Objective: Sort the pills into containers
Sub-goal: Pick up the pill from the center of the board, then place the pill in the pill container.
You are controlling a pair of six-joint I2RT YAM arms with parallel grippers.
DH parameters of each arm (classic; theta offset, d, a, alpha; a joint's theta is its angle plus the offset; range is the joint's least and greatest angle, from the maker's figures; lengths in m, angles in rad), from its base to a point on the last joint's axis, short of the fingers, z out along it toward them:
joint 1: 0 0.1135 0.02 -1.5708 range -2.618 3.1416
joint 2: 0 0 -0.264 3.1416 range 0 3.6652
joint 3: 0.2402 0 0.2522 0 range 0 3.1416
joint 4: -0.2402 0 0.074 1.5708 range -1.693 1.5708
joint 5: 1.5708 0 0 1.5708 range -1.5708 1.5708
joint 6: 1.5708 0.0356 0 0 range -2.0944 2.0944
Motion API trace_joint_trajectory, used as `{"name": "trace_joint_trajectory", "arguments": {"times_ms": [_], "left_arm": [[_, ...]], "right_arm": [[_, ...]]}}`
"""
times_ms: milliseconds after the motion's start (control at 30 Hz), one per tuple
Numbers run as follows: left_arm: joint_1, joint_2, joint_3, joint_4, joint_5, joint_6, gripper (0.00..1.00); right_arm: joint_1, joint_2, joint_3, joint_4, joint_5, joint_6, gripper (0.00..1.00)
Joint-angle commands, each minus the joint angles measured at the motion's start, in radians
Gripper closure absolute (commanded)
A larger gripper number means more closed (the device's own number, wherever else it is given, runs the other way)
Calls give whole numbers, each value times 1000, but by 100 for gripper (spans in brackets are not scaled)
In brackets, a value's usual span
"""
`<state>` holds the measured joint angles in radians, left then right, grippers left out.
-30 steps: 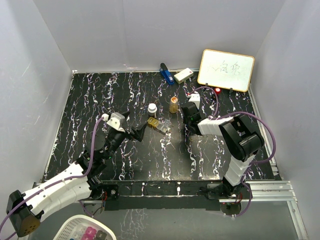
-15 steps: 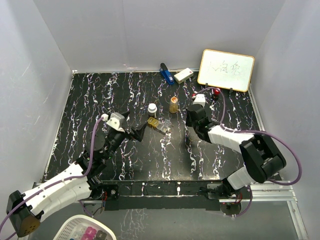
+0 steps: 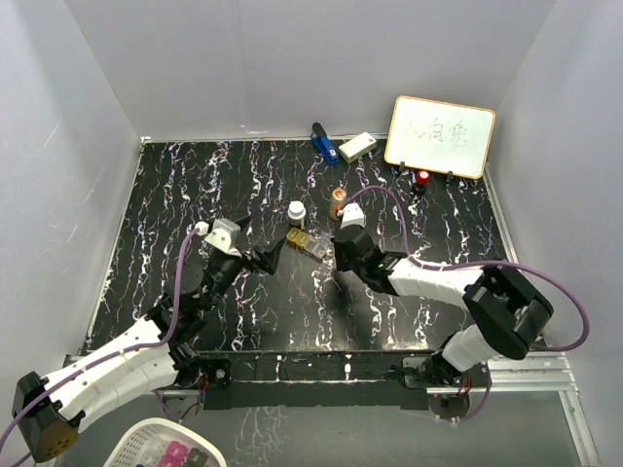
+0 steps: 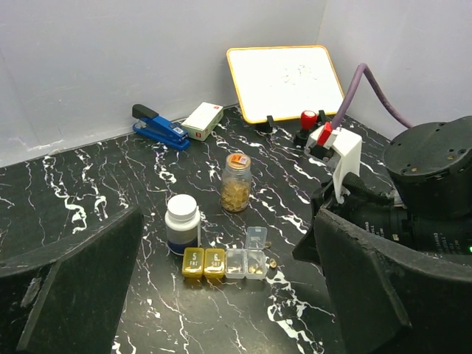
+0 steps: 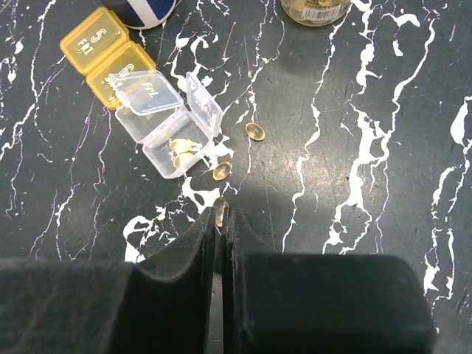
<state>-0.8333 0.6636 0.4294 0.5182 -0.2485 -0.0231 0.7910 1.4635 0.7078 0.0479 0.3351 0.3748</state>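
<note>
Right hand [image 5: 220, 218] clenched on 1 amber softgel [image 5: 220, 211], nipped at the very fingertips, low over the counter [image 5: 383, 169]. Pill box [image 5: 158, 118] lies ahead and left of the tips: 2 yellow sections shut, 2 clear sections with lids up, the nearer one holding pills. 2 loose pills [image 5: 255, 131] rest between tips and box. Dark bottle [image 5: 144, 7] and amber bottle [image 5: 313, 7] sit beyond, cut by the frame edge.

Left wrist view: left hand [image 4: 228, 221] released, jaws wide, nothing in them; box ahead between them, apart from both.

Top view: hands flank the box, 1 on each side.

Judgement: grip looks marginal. Lift slightly, travel slowly ahead-left, clear the raised lid, bring the tips inside the open section's rim before letting go; a drop from height risks a bounce-out.
</note>
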Motion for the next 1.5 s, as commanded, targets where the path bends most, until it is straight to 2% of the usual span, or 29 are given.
{"name": "trace_joint_trajectory", "arguments": {"times_ms": [0,267,633,1000,1100,1233,1467], "left_arm": [[0,-19,0,16,-20,-2,1],[0,-19,-3,17,-29,2,1],[-1,0,-6,31,-26,2,1],[-1,-9,-9,26,-29,0,1],[-1,-14,-12,27,-33,0,1],[-1,-14,-15,27,-32,1,1],[-1,-12,-15,33,-34,3,1]], "right_arm": [[-2,39,70,38,10,1,100],[1,118,122,70,-31,-10,100],[4,149,147,94,-26,-32,100],[3,245,210,114,-24,-48,100],[4,255,219,115,-18,-55,95],[4,256,221,116,-16,-61,79],[4,236,218,115,-16,-62,77]]}}
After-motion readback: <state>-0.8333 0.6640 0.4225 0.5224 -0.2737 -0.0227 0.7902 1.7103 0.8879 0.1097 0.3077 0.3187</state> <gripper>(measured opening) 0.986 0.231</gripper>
